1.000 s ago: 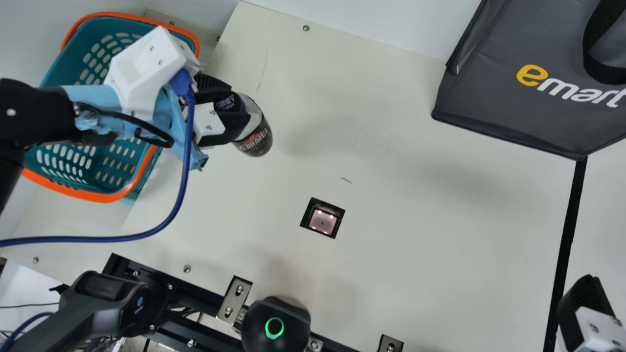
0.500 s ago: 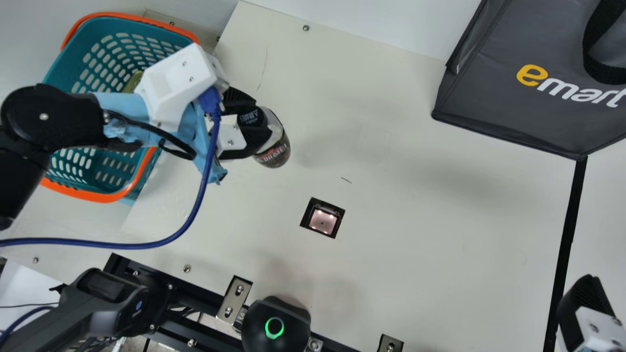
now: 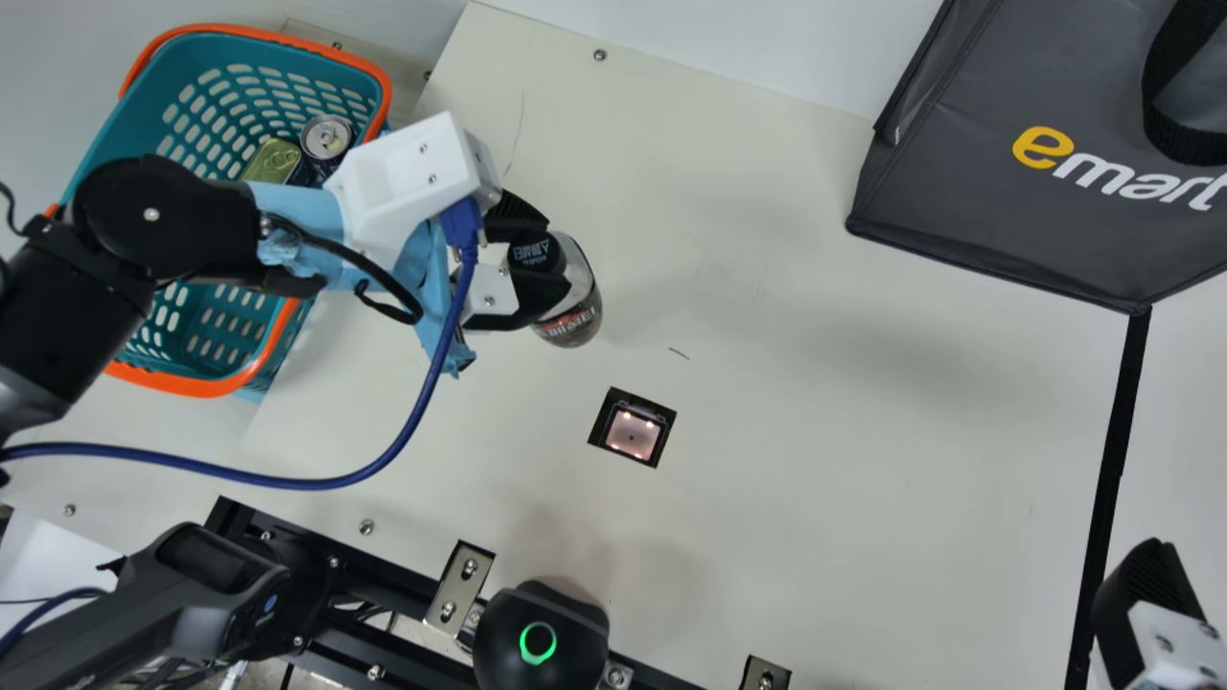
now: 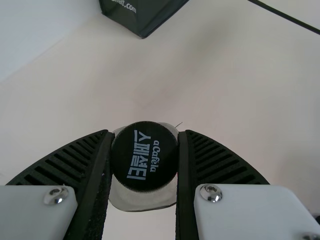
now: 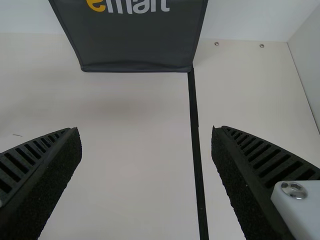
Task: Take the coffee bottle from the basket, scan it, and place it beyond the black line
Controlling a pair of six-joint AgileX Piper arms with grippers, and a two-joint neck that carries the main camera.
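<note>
In the main view my left gripper [image 3: 539, 251] is shut on the coffee bottle [image 3: 575, 311] by its black cap, between the basket [image 3: 182, 383] and the scanner window [image 3: 633, 428]. The left wrist view has the cap [image 4: 144, 156] pinched by both pads of my left gripper [image 4: 144, 160]. At the lower right of the main view, part of my right gripper [image 3: 1145, 594] shows beside the black line [image 3: 1112, 460]. In the right wrist view the fingers of my right gripper [image 5: 146, 150] stand wide apart, the black line [image 5: 196, 130] running between them.
Two cans, one yellow [image 3: 274, 161] and one dark with a silver top [image 3: 326, 137], lie in the basket. A grey shopping bag [image 3: 997, 211] stands at the back right. A blue cable [image 3: 383, 458] loops from my left arm over the table's left part.
My left gripper has carried the bottle right and slightly toward the scanner window, away from the basket, uncovering the cans. The right gripper has kept still.
</note>
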